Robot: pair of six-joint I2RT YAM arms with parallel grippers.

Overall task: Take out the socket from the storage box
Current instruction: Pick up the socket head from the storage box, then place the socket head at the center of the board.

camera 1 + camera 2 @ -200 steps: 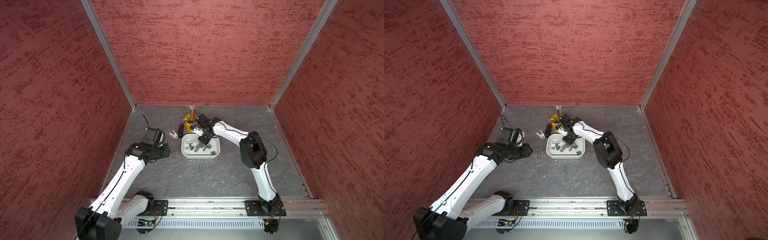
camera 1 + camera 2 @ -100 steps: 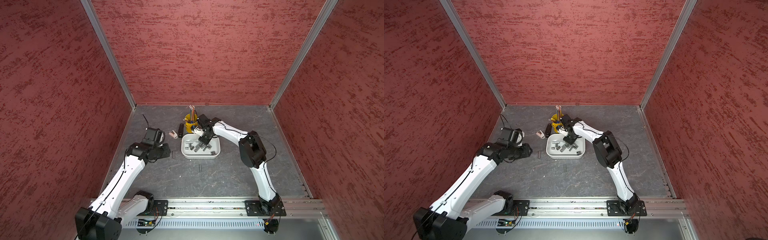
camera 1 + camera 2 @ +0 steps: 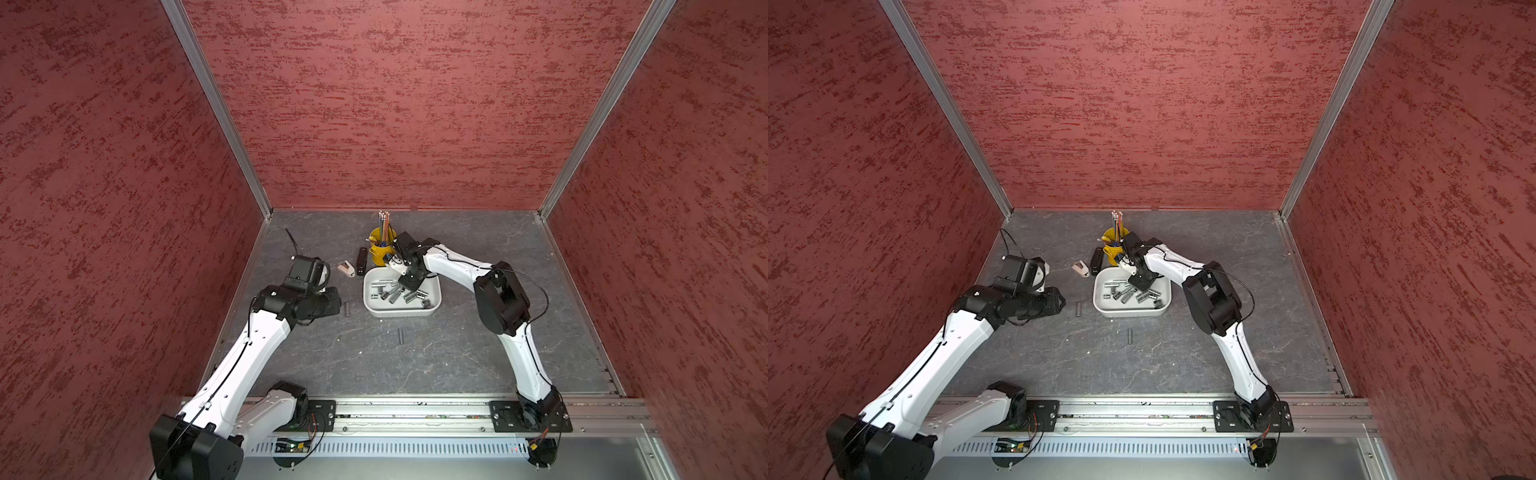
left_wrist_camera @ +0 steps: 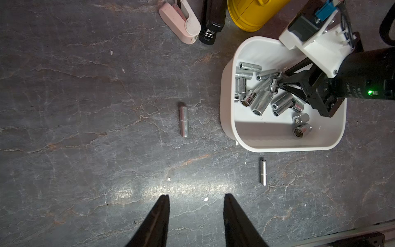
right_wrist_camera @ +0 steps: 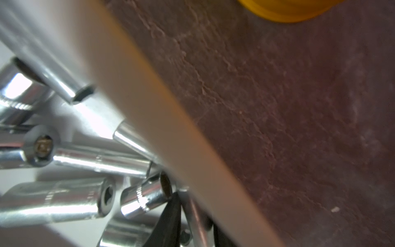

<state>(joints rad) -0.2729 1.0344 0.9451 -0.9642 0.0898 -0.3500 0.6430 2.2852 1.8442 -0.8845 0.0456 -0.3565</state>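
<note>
Barely anything has shifted in the last second: your right pincer (image 4: 280, 80) has stayed low inside the storage box (image 4: 227, 111), tips close together among the sockets (image 4: 261, 102) in its far half. You cannot tell whether they pinch one. Your left pincer (image 4: 196, 195) hangs left of the box, jaws apart and empty. That box sits on the worktop (image 3: 478, 353), just on the near side of the yellow cup (image 3: 379, 252). One loose socket (image 4: 183, 122) lies left of it, a thin socket (image 4: 263, 171) on its near side.
</note>
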